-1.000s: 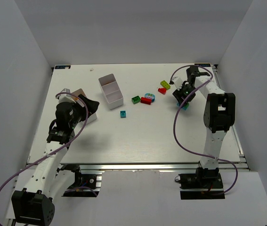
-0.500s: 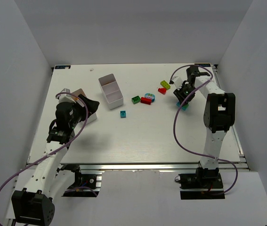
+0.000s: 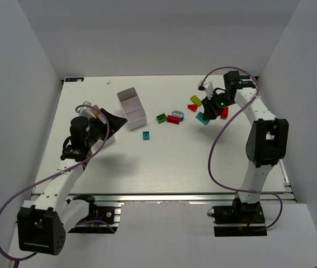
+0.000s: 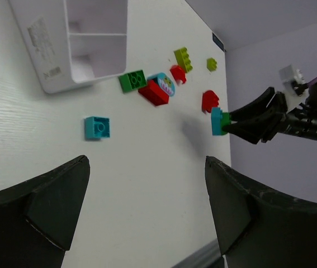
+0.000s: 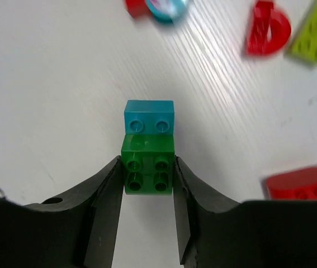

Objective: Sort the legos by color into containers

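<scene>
The right pincer grasps a small green studded plastic brick between its fingertips; a teal studded brick, attached to it, sticks out beyond them. The left pincer is released.

bin left of brick cluster; lone brick before bin

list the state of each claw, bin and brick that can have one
right claw: shut on green brick, held off the table
upper teal brick: stuck onto the green brick, off the table
left claw: open, empty
middle bin: upright, both compartments look empty
loose teal brick: flat on the table, unsorted
</scene>
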{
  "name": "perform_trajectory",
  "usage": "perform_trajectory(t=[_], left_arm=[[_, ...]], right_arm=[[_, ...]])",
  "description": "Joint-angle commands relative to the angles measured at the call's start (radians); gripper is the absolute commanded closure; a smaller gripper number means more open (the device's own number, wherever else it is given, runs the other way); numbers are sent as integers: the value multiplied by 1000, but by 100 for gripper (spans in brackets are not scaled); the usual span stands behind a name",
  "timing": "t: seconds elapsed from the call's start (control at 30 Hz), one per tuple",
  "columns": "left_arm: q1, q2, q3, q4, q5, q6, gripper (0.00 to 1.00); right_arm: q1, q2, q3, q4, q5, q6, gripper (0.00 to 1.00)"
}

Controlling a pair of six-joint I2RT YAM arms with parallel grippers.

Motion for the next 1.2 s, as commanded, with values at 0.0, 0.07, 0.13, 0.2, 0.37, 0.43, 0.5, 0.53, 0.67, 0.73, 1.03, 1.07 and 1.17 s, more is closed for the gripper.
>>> perform_trajectory(t=[0.0, 0.07, 0.13, 0.2, 0.37, 0.43, 0.5, 0.53, 0.67, 0.73, 1.03, 1.07, 1.17], left_arm=[[-3, 44, -2, 107, 169, -70, 7], [-23, 82, 15, 114, 195, -73, 7], [-44, 101, 31, 118, 211, -70, 7], [-78, 132, 44, 118, 211, -67, 7], [-142, 169, 81, 117, 189, -72, 7], [-164, 179, 85, 117, 183, -76, 8], [-176, 193, 94, 104, 179, -76, 10], [-190, 199, 97, 98, 171, -73, 12], [-224, 218, 113, 54, 108, -69, 16], [-240, 225, 119, 46, 91, -67, 19], [-264, 256, 124, 45, 91, -63, 31], [-264, 265, 124, 45, 91, -63, 37], [-265, 268, 125, 43, 94, -63, 47]], right_arm=[[84, -117, -68, -10, -219, -29, 100], [131, -161, -116, 39, -250, -27, 100], [207, -183, -165, 93, -270, 2, 100], [278, -196, -178, 125, -295, 33, 100], [396, -190, -146, 228, -321, 141, 100], [418, -175, -117, 240, -325, 160, 100], [450, -163, -98, 257, -325, 188, 100], [459, -157, -92, 263, -324, 197, 100], [510, -155, -81, 311, -325, 253, 100], [520, -158, -83, 332, -324, 272, 100], [540, -166, -93, 360, -321, 300, 100], [540, -167, -95, 363, -319, 300, 100], [543, -170, -98, 371, -313, 304, 100]])
